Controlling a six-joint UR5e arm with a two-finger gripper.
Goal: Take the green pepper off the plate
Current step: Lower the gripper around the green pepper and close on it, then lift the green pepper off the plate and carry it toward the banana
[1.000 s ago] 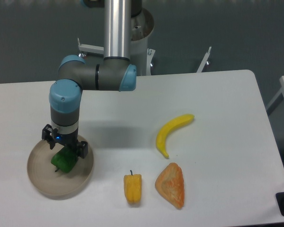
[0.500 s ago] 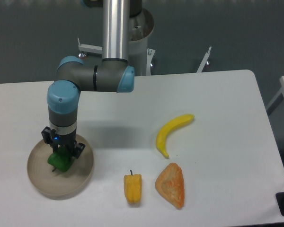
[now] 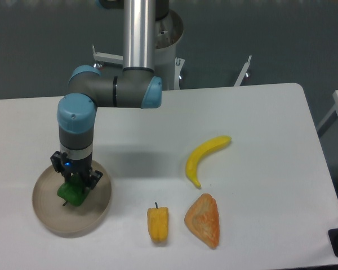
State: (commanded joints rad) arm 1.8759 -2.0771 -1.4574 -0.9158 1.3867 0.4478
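Note:
The green pepper lies on the round beige plate at the table's front left. My gripper points down at a slight tilt over the plate and its fingers are closed around the top of the pepper. The pepper's lower part still touches the plate's floor. Its dark stem pokes out toward the front.
A yellow-orange pepper lies right of the plate near the front edge. An orange wedge-shaped piece lies beside it. A yellow banana lies further back right. The arm's base column stands at the table's rear.
The gripper's fingers closed in on the green pepper. The pepper shifted slightly left on the plate. The arm barely moved in the last half second.

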